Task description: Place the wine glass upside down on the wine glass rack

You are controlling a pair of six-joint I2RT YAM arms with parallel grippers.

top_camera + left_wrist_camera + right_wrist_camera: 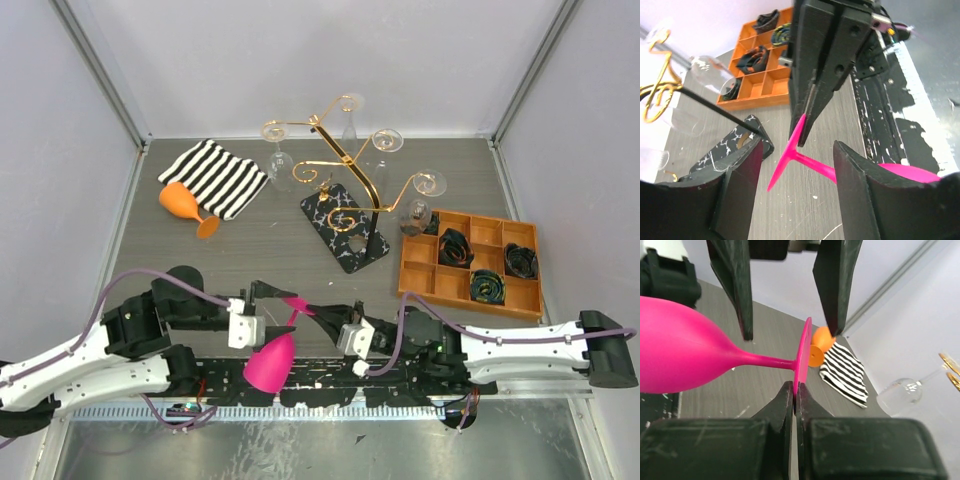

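two grippers flank the pink wine glass point(272, 362): right gripper point(795, 390) clamps its foot, likely for inverting; left gripper point(800, 165) gapes around the stem, holding nothing; wine glass rack point(340, 235) stands well apart.

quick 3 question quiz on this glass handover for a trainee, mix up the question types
1. True or false: the left gripper is clamped on the pink wine glass.
2. Which part of the glass does the right gripper pinch? A bowl, B stem, C foot.
3. Fill in: the wine glass rack stands between the striped cloth and the orange ____.

Key
1. False: its jaws stand open around the stem.
2. C
3. compartment tray
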